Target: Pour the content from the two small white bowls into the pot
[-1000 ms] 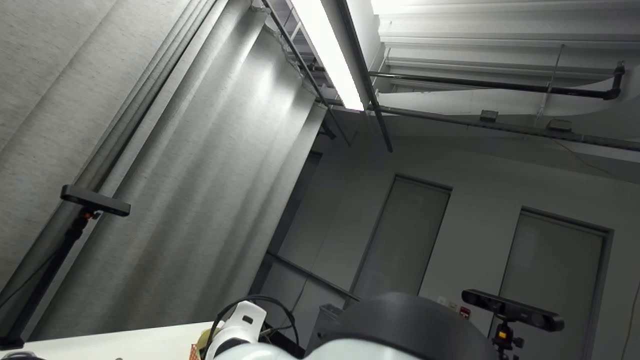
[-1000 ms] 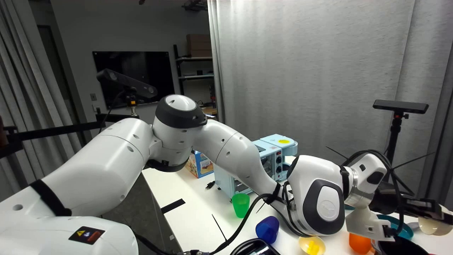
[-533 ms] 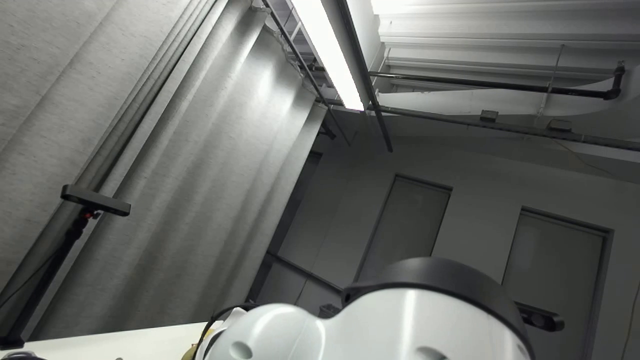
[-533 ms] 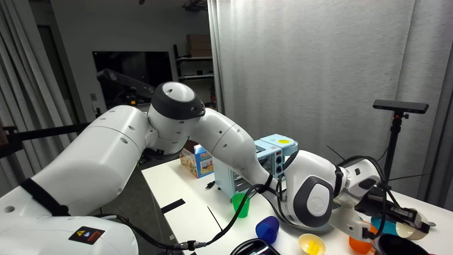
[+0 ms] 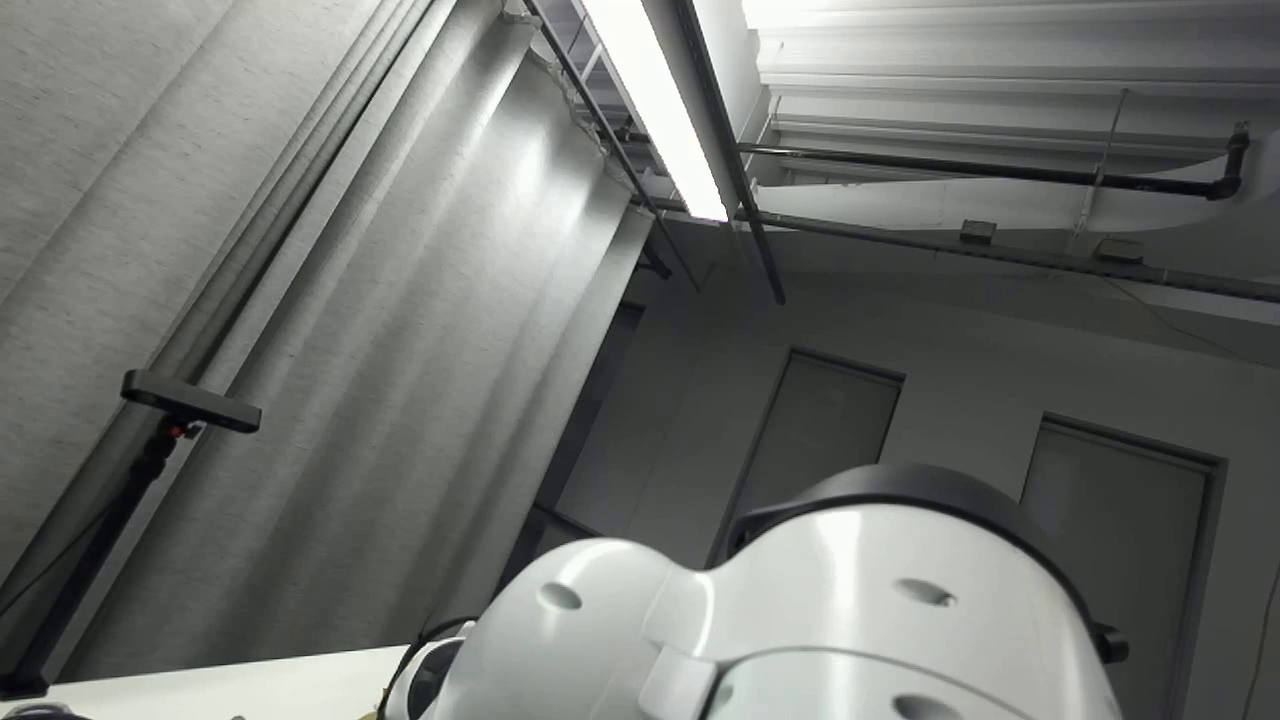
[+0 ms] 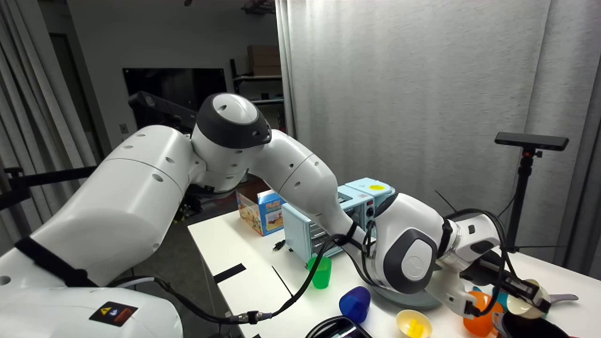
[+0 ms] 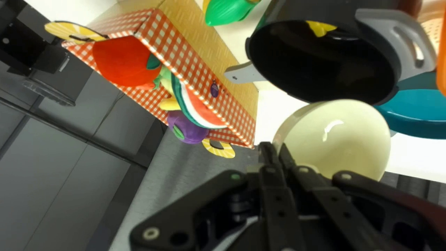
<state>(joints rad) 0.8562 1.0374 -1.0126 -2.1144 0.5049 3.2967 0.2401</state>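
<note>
My gripper (image 7: pixel 277 153) is shut on the rim of a small cream-white bowl (image 7: pixel 341 136). The bowl is tilted, and I see no content on the face turned to the wrist view. It also shows in an exterior view (image 6: pixel 520 306), above the table beside the pot. The black pot (image 7: pixel 324 69) with grey handles lies just beyond the bowl in the wrist view, with a yellow piece (image 7: pixel 320 28) inside. The pot is partly cut off in an exterior view (image 6: pixel 530 327). The other small bowl (image 6: pixel 404 324) stands on the table, holding yellow pieces.
An orange cup (image 6: pixel 478 317) stands close to the pot, with a teal dish (image 7: pixel 414 111) beside it. A blue cup (image 6: pixel 355 304), a green cup (image 6: pixel 321 273) and a light-blue toaster oven (image 6: pixel 296 232) stand nearer the arm's base. A checkered box (image 7: pixel 205 69) holds plush fruit.
The arm's elbow has risen. In an exterior view my gripper has moved left with the bowl, away from the right edge; the bowl stays held. The bowl with yellow pieces has not moved.
</note>
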